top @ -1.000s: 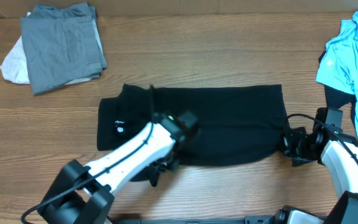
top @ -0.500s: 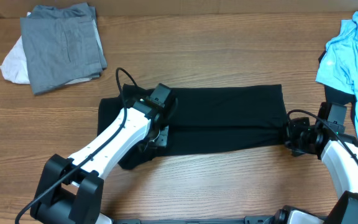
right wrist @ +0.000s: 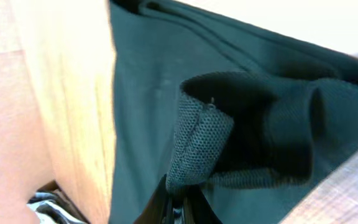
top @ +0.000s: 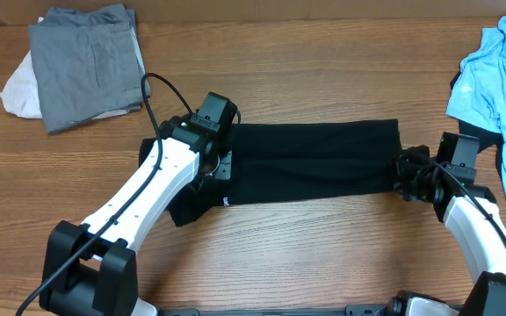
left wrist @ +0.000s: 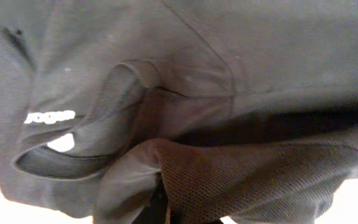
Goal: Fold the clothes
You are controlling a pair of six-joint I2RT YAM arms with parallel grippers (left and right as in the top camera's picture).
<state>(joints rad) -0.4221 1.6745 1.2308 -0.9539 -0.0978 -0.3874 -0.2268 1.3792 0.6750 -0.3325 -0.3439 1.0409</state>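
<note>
A black shirt (top: 314, 162) is laid across the middle of the wooden table (top: 323, 61), drawn out as a long band from left to right. Its left end is gathered and turned over towards the middle. A lower corner lies flat below the left arm, and a small white mark (top: 224, 202) is seen on it.

The left gripper (top: 219, 167) is placed over this left end. In the left wrist view the cloth is seen bunched in thick folds and drawn down into the gripper (left wrist: 166, 208) at the lower edge. The jaws are closed narrowly on this bunch, though the fingers are mostly hidden by the fabric. A white label print (left wrist: 48, 116) is visible on the shirt at the left of that view.

The right gripper (top: 404, 173) is held at the right end of the shirt, low by the table. In the right wrist view a doubled edge of the mesh-like black fabric is pinched in the gripper (right wrist: 180, 198), whose jaws are closed tightly on it, and the rest of the shirt is spread away behind.

A grey garment (top: 86, 61) is kept folded at the far left corner, partly on top of a white cloth (top: 20, 88). A light blue garment (top: 499, 79) lies crumpled at the right edge of the table.
</note>
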